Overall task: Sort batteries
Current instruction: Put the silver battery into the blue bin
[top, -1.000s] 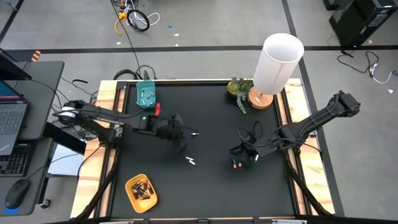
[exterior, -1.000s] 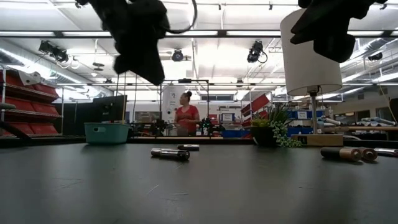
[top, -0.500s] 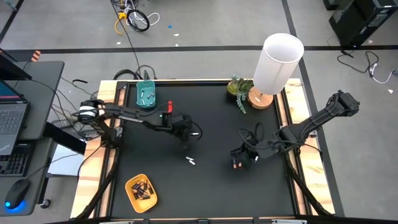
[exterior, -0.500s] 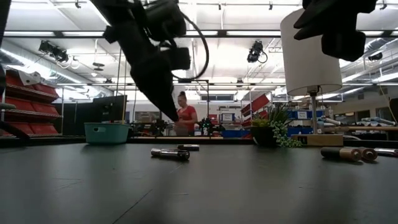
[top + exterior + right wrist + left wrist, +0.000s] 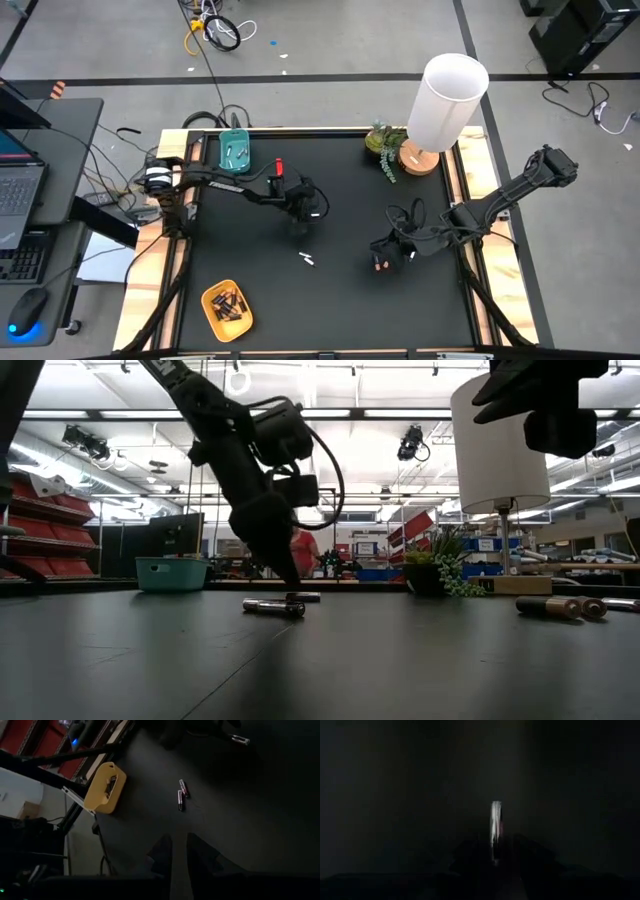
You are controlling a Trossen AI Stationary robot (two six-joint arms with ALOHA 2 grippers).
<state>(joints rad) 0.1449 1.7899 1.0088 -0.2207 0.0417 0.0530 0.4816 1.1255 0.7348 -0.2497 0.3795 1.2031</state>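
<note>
A pale battery (image 5: 316, 213) lies on the black mat near the middle. My left gripper (image 5: 305, 207) hangs just above it (image 5: 303, 597), open and slanting down. In the left wrist view the battery (image 5: 495, 822) shows as a blurred pale streak ahead of the gap between the fingers. Two more batteries (image 5: 308, 259) lie side by side nearer the front edge (image 5: 180, 799). A dark battery with a red end (image 5: 380, 265) lies under my right gripper (image 5: 395, 250). That gripper is held high (image 5: 545, 405), its fingers (image 5: 160, 852) a narrow slit apart with nothing between them.
A teal tray (image 5: 235, 152) holding pale batteries stands at the far left. A yellow tray (image 5: 227, 305) holding dark ones stands at the near left. A white lamp (image 5: 450, 95) and a small plant (image 5: 384, 143) stand at the far right. Two dark batteries (image 5: 560, 606) lie at the right.
My left gripper has gone down and toward the table's right, rolling as it went, from high above the mat to just over the pale battery. The batteries have lain still.
</note>
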